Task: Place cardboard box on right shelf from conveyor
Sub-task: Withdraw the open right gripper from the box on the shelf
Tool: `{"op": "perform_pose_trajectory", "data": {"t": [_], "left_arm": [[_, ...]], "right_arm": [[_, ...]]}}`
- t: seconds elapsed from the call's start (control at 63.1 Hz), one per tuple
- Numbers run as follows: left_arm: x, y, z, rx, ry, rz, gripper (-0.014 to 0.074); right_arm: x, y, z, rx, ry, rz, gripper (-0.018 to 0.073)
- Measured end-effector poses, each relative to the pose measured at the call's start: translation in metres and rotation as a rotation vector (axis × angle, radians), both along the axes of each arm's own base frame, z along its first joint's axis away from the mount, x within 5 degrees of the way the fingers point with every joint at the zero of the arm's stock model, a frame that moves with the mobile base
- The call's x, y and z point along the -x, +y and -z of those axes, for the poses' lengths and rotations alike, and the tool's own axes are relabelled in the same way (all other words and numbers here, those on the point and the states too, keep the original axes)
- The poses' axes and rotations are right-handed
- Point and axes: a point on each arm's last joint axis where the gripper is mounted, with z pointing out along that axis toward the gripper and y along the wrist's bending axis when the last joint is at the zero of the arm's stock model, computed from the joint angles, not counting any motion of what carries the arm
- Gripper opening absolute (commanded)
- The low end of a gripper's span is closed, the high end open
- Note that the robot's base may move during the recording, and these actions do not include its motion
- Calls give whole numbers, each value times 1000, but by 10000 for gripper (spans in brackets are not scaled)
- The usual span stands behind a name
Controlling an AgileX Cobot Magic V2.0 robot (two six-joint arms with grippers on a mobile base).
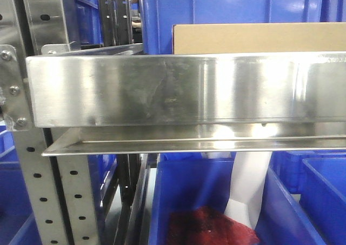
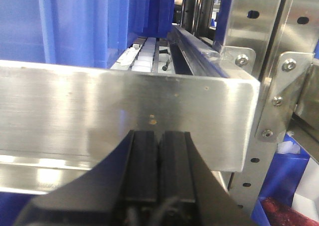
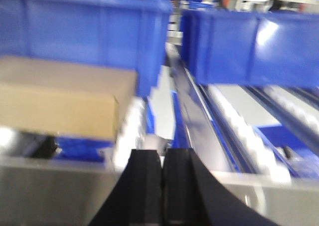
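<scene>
Steel fills most of what we see from the front camera. At the far left stands a perforated upright (image 1: 40, 202) with bolts at its bracket. From it, running to the right edge, spans the right shelf (image 1: 162, 91), its wide brushed front lip shiny and faintly smudged. Behind the lip, toward the right, the top of the cardboard box (image 1: 259, 38) shows as a plain tan band; it sits on the shelf, with blue bins (image 1: 227, 4) standing behind it. Below the shelf, at lower right, another blue bin (image 1: 178, 191) holds something dark red (image 1: 211, 229) and a white bag-like shape (image 1: 248, 188).

From our left wrist camera, the same kind of steel lip (image 2: 109, 111) crosses the frame, ending at the right in a bolted bracket (image 2: 279, 86). Our left gripper (image 2: 158, 161) points at that lip, its two black pads pressed together with nothing between them.

From our right wrist camera, which is blurred, the box (image 3: 60, 94) lies at the left on the shelf, past the steel lip (image 3: 50, 191) at the bottom, with a blue bin (image 3: 89, 26) just behind it. White rollers (image 3: 239, 126) run back toward the right under a second blue bin (image 3: 249, 46). Our right gripper (image 3: 162, 181) sits low in the middle, clenched on nothing, apart from the box
</scene>
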Motion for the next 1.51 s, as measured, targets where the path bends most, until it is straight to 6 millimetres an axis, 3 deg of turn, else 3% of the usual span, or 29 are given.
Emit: {"op": "perform_pose_trajectory", "data": {"t": [0.143,0.317,1.506], "left_arm": [[0,0,0,0,0,0,-119],[0,0,0,0,0,0,-119],[0,0,0,0,0,0,-119]], "right_arm": [[2,-1,36,-1,4,17,60],[1,-2,63,-31,-29,29,60],[1,-2,63,-65,-79,34,60]]}}
